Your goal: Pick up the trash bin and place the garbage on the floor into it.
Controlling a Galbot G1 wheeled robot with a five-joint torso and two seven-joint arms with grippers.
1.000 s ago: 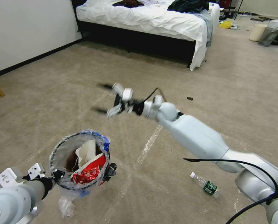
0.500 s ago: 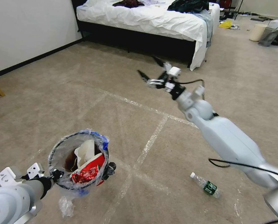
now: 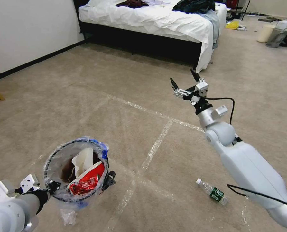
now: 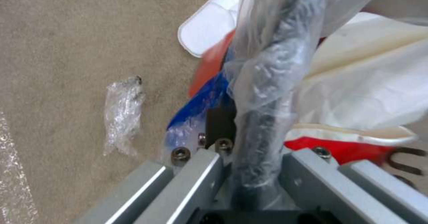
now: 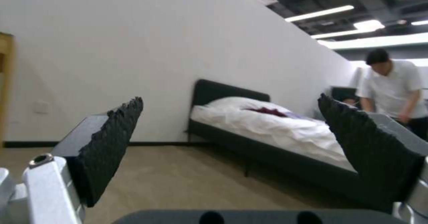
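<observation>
My left gripper (image 3: 53, 187) is shut on the rim of the trash bin (image 3: 50, 166) and holds it above the floor (image 3: 117, 129) at the lower left. The left wrist view shows the plastic-wrapped rim (image 4: 267, 83) clamped between the jaws. Inside the bin lie white paper (image 3: 82, 159), a red-and-white cup and a crushed red can (image 3: 82, 187). My right gripper (image 3: 182, 78) hangs open and empty in mid-air, right of centre, pointing toward the bed; its fingers (image 5: 116, 143) stand wide apart. A green-labelled clear bottle (image 3: 212, 192) lies on the carpet under the right arm. A clear wrapper (image 3: 68, 216) (image 4: 122, 117) lies below the bin.
A white-sheeted bed (image 3: 150, 19) on a dark frame stands at the back, with a white wall to the left. A white bucket (image 3: 265, 33) and a grey bin (image 3: 276, 38) sit far right. Shiny tape lines (image 3: 153, 146) cross the carpet.
The right arm swung from over the carpet beyond the bin out to the right and farther away, gripper staying open. The bin in my left gripper shifted slightly down and left.
</observation>
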